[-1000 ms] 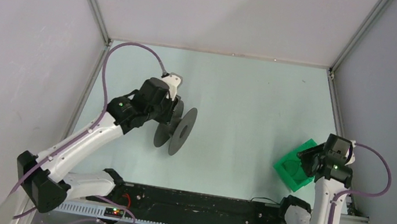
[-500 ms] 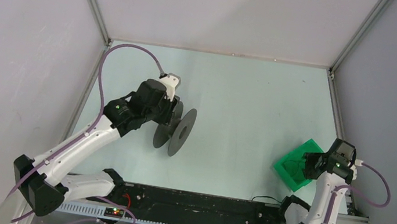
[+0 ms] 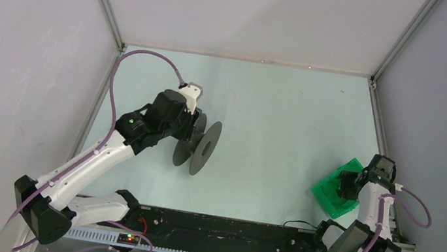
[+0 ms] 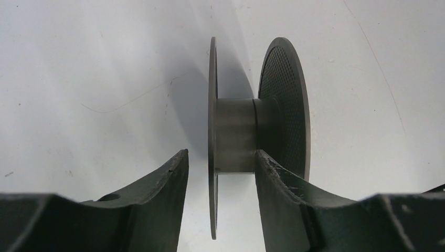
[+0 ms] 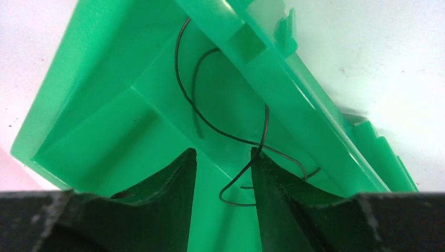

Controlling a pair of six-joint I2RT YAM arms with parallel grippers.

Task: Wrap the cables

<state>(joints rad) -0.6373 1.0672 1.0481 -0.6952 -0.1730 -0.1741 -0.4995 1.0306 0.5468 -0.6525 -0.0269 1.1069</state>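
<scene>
Green plastic tray [image 5: 94,121] holds the wire [image 5: 267,126]: hair-thin, light, springy, likely to slip away. I would pinch the loop lying between the parted fingers of the right gripper [image 5: 221,152]. The left gripper [image 4: 220,155], also apart, straddles one flange of the spool [image 4: 236,136].

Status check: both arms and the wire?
Left hand open, straddling spool flange. Right hand open around wire, loose in green tray. Hub bare, no obstruction seen.
</scene>
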